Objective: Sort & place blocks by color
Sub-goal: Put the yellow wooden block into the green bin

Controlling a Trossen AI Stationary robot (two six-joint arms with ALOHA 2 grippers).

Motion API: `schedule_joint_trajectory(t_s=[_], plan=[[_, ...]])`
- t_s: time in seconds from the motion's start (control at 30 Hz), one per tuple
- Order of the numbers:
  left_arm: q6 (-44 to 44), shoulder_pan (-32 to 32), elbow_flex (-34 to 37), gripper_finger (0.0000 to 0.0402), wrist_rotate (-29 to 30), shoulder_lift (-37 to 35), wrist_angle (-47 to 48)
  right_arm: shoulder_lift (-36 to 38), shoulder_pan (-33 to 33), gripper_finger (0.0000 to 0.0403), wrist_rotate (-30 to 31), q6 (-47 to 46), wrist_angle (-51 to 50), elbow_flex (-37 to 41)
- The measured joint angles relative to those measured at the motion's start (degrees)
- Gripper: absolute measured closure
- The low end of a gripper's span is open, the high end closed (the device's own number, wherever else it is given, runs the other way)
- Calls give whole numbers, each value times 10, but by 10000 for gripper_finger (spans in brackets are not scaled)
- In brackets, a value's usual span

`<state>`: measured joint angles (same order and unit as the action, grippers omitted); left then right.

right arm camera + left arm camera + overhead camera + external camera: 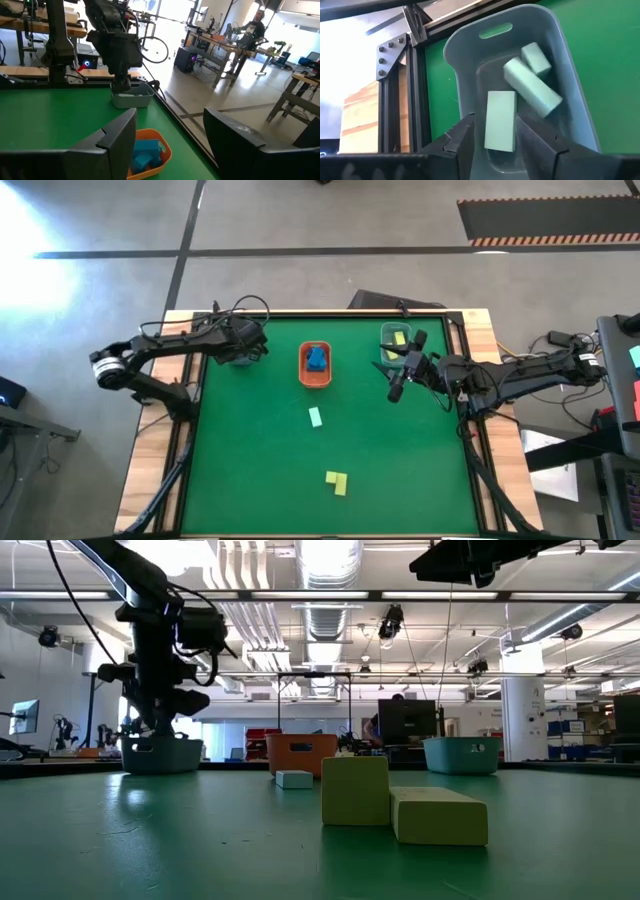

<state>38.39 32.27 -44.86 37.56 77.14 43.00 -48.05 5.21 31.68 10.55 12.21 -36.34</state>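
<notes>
So the left gripper (492,145) is hanging right over the grey tray (570,95) at the far left corner of the table, fingers (462,137) apart with a pale mint-green block (500,120) sitting between them; can't honestly tell whether it's touching the pads or just lying in the tray. Two more mint blocks (532,85) are already in that tray, one leaning on the other. The right gripper (404,367) is up in the air near the far right side, just beside the teal tray (386,332) with a yellow block (400,338) in it, and its fingers (110,140) are partly open with nothing in them. The orange tray (315,377) in the middle at the back holds the dark blue blocks (317,359). Out on the green mat (250,470), one mint block (315,417) sits alone around the centre, and two yellow blocks (337,480) lie touching each other closer to the front edge, well apart from all three trays.
</notes>
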Motion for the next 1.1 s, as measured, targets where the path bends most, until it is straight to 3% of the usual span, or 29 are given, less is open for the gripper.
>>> schedule_joint_trajectory(t_s=[0.43,0.67,1.0,1.1], plan=[[1,-46,-1,274,2,-54,-10,0,0,184,0,-17,-14,0],[2,-143,-1,273,5,-83,-73,0,0,184,0,-19,-19,0],[2,-293,0,273,35,-70,-173,0,0,184,-2,-30,-42,0],[1,-329,0,273,35,-70,-199,-2,0,184,-33,-31,-57,0]])
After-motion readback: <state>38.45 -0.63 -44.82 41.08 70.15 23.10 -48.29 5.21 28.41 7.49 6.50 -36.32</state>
